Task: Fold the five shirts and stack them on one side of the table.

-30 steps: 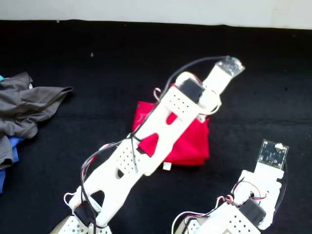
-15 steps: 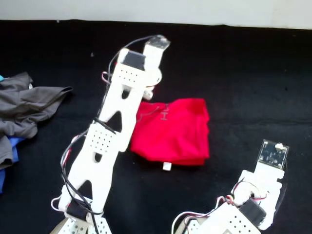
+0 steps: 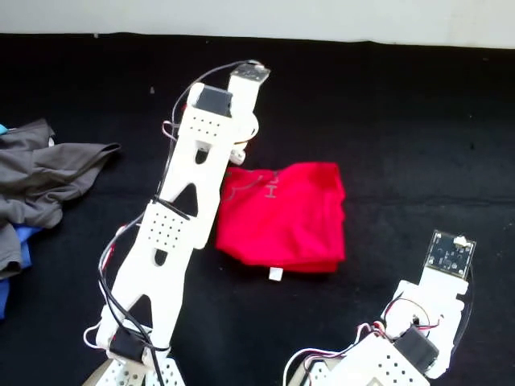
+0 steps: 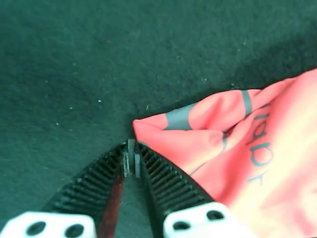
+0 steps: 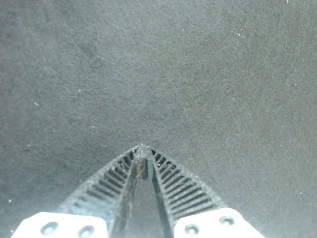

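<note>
1. Now, in the high view, the left arm has swung off the folded red fabric shirt at centre frame, so we judge that fold done. At the left edge, crumpled grey and blue shirts wait on the black cloth table, below a pale wall.
2. In the left wrist view, the left gripper has its fingers closed on nothing, just beside the shirt's corner.
3. In the right wrist view, the right gripper is likewise closed, over bare cloth.

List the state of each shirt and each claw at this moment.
Red shirt: folded, lying flat mid-table.
Grey shirt: unfolded, crumpled at the table's edge.
Blue shirt: bunched, partly under the grey shirt.
Left claw: shut, empty, tips beside a corner of the red shirt.
Right claw: shut, empty, over bare table.
</note>
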Controlling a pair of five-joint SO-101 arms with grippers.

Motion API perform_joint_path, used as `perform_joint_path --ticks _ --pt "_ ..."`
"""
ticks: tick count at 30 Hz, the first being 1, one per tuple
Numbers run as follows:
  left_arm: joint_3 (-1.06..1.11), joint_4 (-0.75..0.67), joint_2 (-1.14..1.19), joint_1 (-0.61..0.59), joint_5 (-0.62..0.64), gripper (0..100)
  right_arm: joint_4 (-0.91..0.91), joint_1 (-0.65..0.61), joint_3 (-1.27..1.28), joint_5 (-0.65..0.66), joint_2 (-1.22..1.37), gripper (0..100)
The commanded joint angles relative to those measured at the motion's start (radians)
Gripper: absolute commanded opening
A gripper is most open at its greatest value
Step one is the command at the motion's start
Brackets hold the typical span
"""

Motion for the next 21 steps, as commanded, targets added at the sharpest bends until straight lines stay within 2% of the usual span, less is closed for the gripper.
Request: perform_joint_path --ticks 1,9,17,21 --pt "0.071 0.012 -0.116 0.019 0.008 1 0.002 -0.004 0.143 0.008 -0.01 0.6" --pt "0.415 0.011 -0.358 0.099 0.005 1 0.002 -0.004 0.143 0.008 -0.01 0.6" --pt "0.424 -0.095 -0.26 0.09 0.005 1 0.002 -0.004 0.143 0.008 -0.01 0.6" --pt "0.423 -0.14 -0.231 0.044 0.005 1 0.002 -0.004 0.143 0.008 -0.01 0.6"
